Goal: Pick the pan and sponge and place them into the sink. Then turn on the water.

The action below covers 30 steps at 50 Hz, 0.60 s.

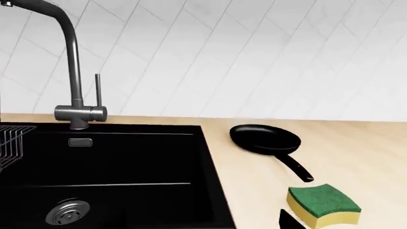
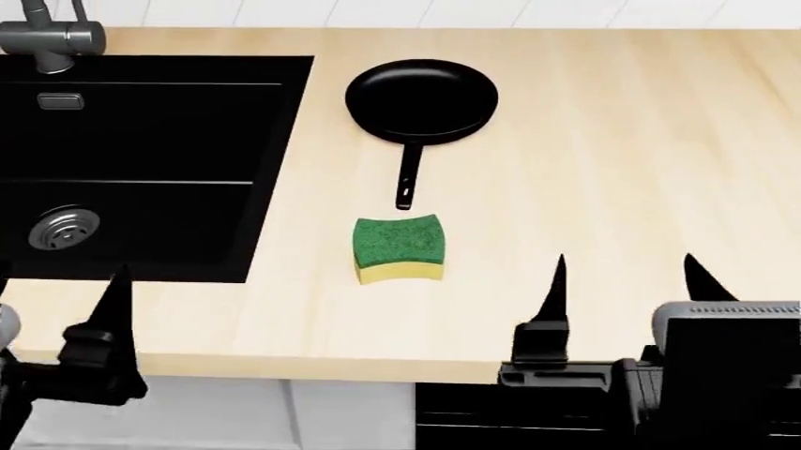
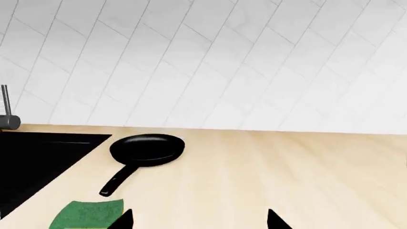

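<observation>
The black pan (image 2: 422,100) lies on the wooden counter right of the sink (image 2: 150,141), its handle pointing toward me. The green-and-yellow sponge (image 2: 400,248) lies just below the handle's end. My right gripper (image 2: 626,281) is open and empty, hovering low at the counter's front, right of the sponge. My left gripper (image 2: 56,300) is open and empty at the sink's front edge. In the left wrist view I see the pan (image 1: 264,138), the sponge (image 1: 323,205), the sink (image 1: 127,162) and one fingertip (image 1: 287,220). The right wrist view shows the gripper (image 3: 200,220), pan (image 3: 147,149) and sponge (image 3: 86,214).
The dark-grey tap (image 1: 73,71) stands behind the sink, its lever upright. A steel drain (image 2: 63,228) and an overflow slot (image 1: 80,141) are in the basin. A wire rack (image 1: 13,143) shows at the basin's edge. A white tiled wall (image 3: 254,62) backs the counter.
</observation>
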### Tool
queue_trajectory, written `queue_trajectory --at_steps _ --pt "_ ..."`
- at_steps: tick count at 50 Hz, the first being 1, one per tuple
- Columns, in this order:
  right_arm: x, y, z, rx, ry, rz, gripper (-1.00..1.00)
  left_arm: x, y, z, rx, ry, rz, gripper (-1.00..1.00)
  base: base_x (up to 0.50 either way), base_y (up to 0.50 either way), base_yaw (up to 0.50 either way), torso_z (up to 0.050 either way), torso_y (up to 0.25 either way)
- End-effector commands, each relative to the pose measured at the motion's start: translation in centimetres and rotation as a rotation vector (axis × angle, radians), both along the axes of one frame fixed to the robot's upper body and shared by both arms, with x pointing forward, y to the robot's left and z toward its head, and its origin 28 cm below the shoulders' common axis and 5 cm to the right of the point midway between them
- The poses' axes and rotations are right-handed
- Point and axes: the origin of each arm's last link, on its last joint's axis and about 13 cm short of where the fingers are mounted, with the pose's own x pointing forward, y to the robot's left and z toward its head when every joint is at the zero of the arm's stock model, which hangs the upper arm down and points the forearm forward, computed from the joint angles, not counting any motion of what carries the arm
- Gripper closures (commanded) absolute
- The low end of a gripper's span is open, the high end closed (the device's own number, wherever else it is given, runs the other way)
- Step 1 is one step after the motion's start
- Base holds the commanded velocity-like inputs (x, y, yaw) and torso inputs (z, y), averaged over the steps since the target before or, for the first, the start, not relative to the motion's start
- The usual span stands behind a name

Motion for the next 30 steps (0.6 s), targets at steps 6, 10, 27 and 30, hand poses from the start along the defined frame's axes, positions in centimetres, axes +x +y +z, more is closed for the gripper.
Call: queue_trajectory --at_steps 6,10,27,30 --pt "2.5 -3.6 8.2 0.006 0.048 0.046 -1.00 1.9 2.0 7.4 0.058 0.032 -0.094 -1.00 0.00 0.00 0.00 0.000 0.000" --pt "2.6 -3.9 8.3 -0.057 0.045 0.023 -1.00 1.5 2.8 8.0 0.057 0.048 -0.098 -1.00 0.00 0.00 0.00 0.000 0.000" --pt "2.4 -4.7 7.0 -0.069 0.088 0.022 -1.00 1.9 3.1 7.4 0.072 0.077 -0.093 -1.00 0.24 0.00 0.00 0.000 0.000" --pt "2.4 -4.9 7.1 -0.057 0.090 0.019 -1.00 2.1 3.0 7.3 0.080 0.077 -0.096 -1.00 0.34 0.00 0.00 0.000 0.000"
